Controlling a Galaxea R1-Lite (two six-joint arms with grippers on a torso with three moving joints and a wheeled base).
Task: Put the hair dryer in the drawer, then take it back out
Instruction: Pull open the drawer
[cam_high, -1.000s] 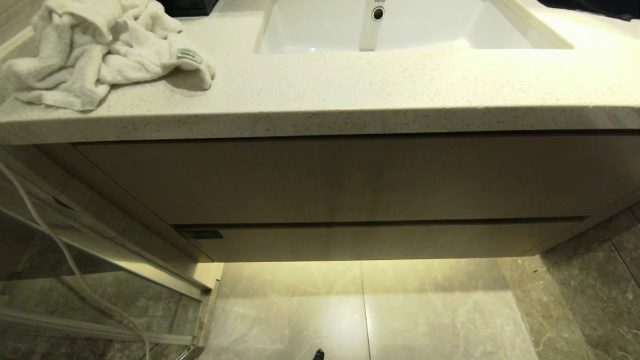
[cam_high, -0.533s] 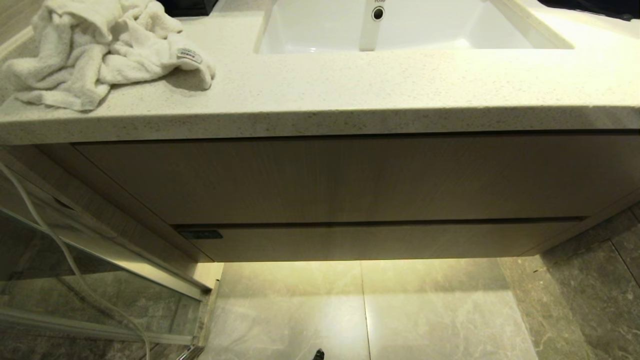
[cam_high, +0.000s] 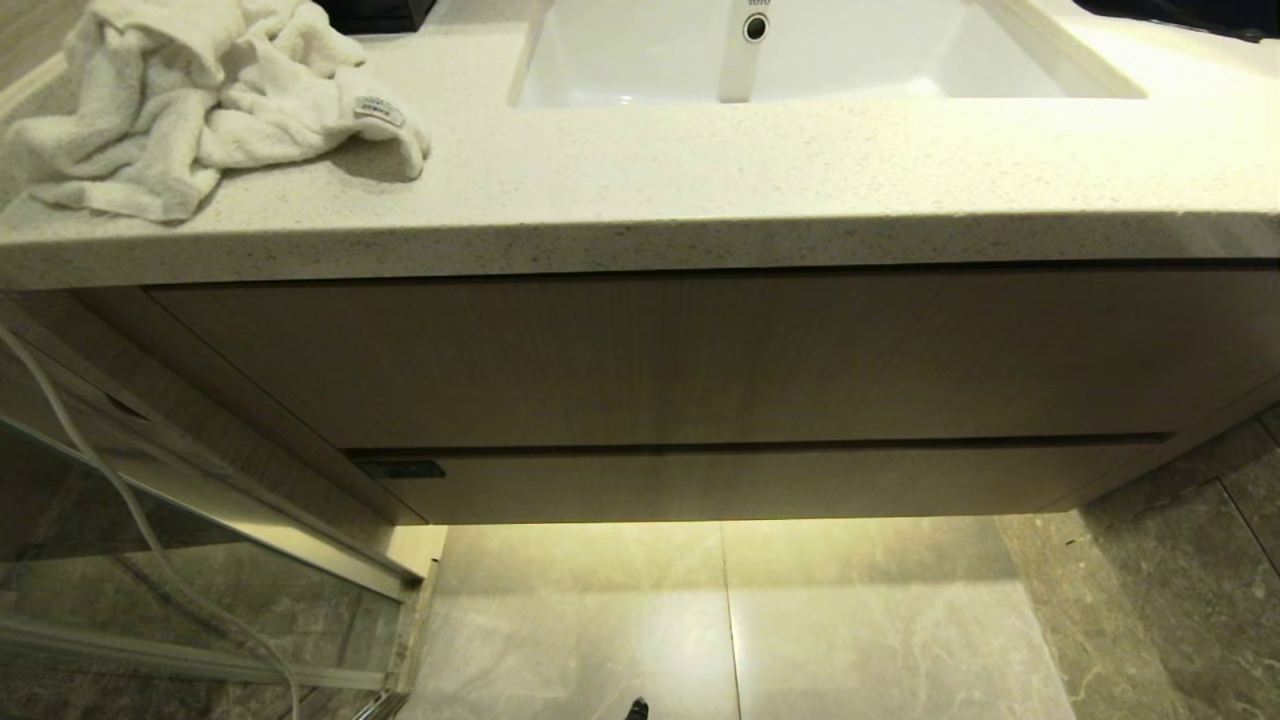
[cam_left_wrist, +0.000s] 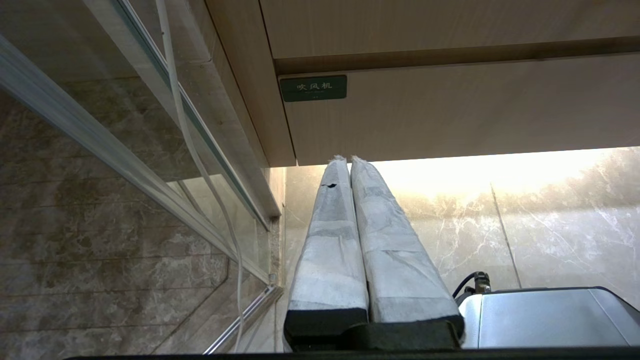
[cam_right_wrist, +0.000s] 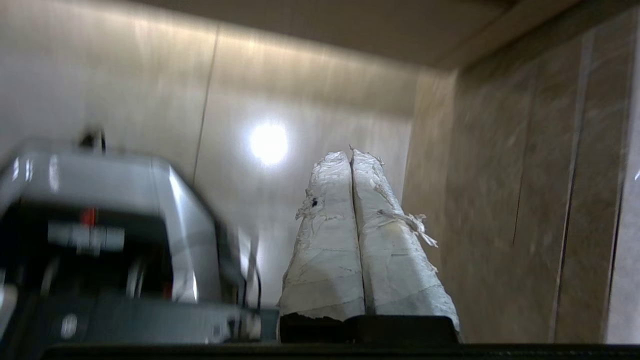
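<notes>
The drawer (cam_high: 760, 482) is the shallow beige wood-grain front under the taller panel (cam_high: 680, 360), pushed shut, with a small dark label (cam_high: 400, 468) at its left corner. The left wrist view shows the same drawer (cam_left_wrist: 460, 105) and its label (cam_left_wrist: 313, 88). My left gripper (cam_left_wrist: 349, 160) hangs low before the drawer's left end, shut and empty, its tape-wrapped fingers pressed together. My right gripper (cam_right_wrist: 349, 154) is also shut and empty, pointing at the lit floor and a brown tiled wall; that view is blurred. Neither arm shows in the head view. The hair dryer is out of view.
A crumpled white towel (cam_high: 200, 100) lies on the speckled countertop (cam_high: 700, 190) left of the white sink (cam_high: 800, 55). A glass shower partition (cam_high: 150, 560) with a white cord (cam_high: 150, 540) stands at the left. The robot's grey base (cam_left_wrist: 545, 317) sits low beside the left gripper.
Nothing has shifted in the head view over the last second; drawer, towel and countertop stand as before.
</notes>
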